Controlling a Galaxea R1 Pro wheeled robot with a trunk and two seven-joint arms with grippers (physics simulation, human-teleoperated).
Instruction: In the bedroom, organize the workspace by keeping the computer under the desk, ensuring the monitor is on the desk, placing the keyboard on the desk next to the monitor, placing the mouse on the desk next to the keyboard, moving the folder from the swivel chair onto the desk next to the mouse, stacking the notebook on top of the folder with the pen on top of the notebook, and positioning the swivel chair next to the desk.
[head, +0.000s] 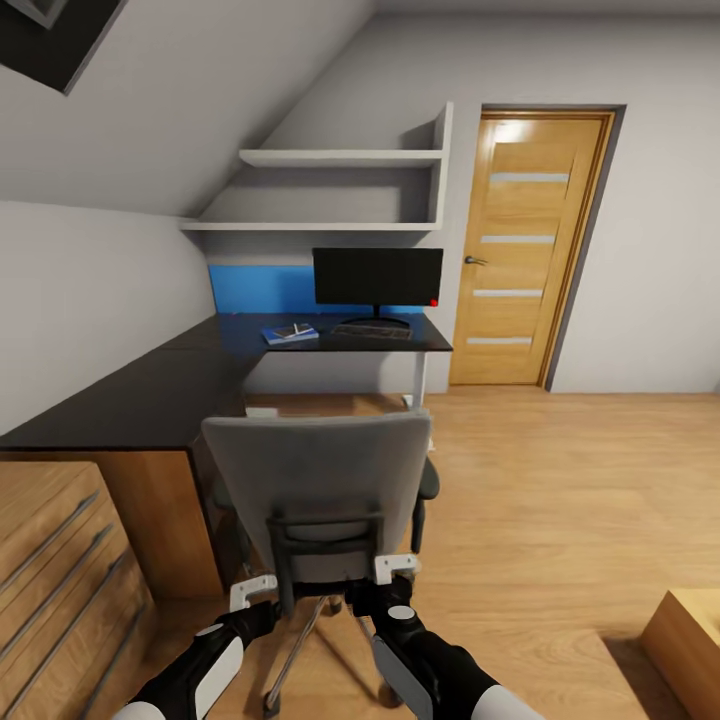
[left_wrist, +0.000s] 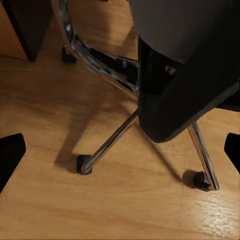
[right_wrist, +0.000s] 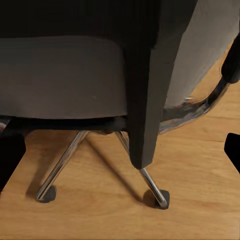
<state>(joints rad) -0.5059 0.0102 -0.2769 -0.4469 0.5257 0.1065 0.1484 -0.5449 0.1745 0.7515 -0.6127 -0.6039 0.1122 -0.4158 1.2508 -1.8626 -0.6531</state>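
Swivel chair (head: 320, 490): grey padded back facing us with a black frame on its lower part, dark armrests, and chrome legs on black castors on the wood floor (head: 560, 480). It stands just beside the near run of the desk, its seat turned toward the far corner.

Desk (head: 130, 400): black glossy L-shaped tabletop hugging the left wall and the far wall, with a white leg at its right end and a blue back panel.

Monitor (head: 377, 277): thin black screen on a slim stand at the far end of the tabletop, upright, a red dot at its lower right corner.

Keyboard (head: 372, 331): flat and dark, just in front of the monitor's stand.

Folder (head: 290, 334): bright blue, lying flat on the tabletop to the left of the keyboard, with something small and pale on top; too small to tell what.

Left gripper (head: 252, 592): white jaws spread wide, close behind the lower left of the chair back; contact unclear.

Right gripper (head: 396, 568): white jaws likewise apart, close behind the lower right of the chair back.

Edges: wooden drawer unit (head: 60, 570) in front of the desk's near end at the lower left; a light-wood corner at the lower right.

Open room: bare floor right of the chair, running to the wooden door (head: 525, 250).
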